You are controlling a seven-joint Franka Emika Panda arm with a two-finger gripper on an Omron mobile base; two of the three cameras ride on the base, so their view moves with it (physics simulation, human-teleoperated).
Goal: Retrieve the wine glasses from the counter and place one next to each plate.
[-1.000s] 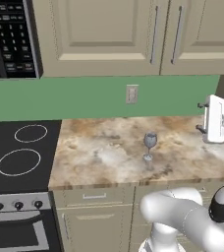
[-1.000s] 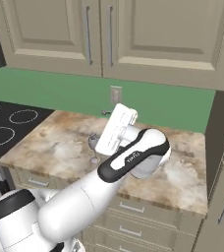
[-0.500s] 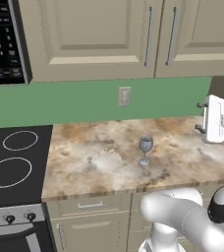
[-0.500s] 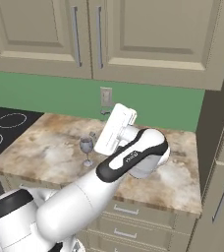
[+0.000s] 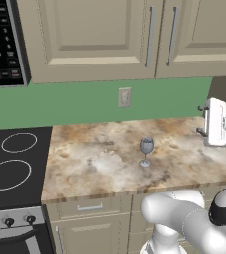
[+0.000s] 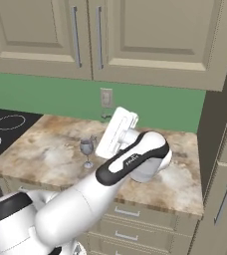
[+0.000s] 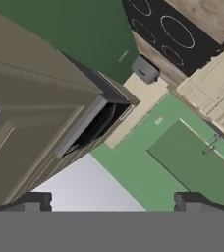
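One wine glass (image 5: pixel 145 151) of grey-blue glass stands upright near the middle of the tan stone counter (image 5: pixel 100 163); the right base view has this wine glass (image 6: pixel 87 151) just left of my white hand. My gripper (image 5: pixel 200 119) hovers far short of the counter's right end, well to the right of the glass and clear of it. Its fingers are spread wide with nothing between them. In the hand view the open gripper (image 7: pixel 111 201) faces the green wall and the cabinets. The plates are out of view.
A black stove top (image 5: pixel 13 166) adjoins the counter on the left. Beige wall cabinets (image 5: pixel 110 39) hang above a green wall with an outlet (image 5: pixel 124 97). A tall cabinet side (image 6: pixel 212 124) closes off the counter's right end.
The whole scene slid left in both base views during the first half second, so the base moved right; since then it is nearly still. The glass stays put and the gripper stays open.
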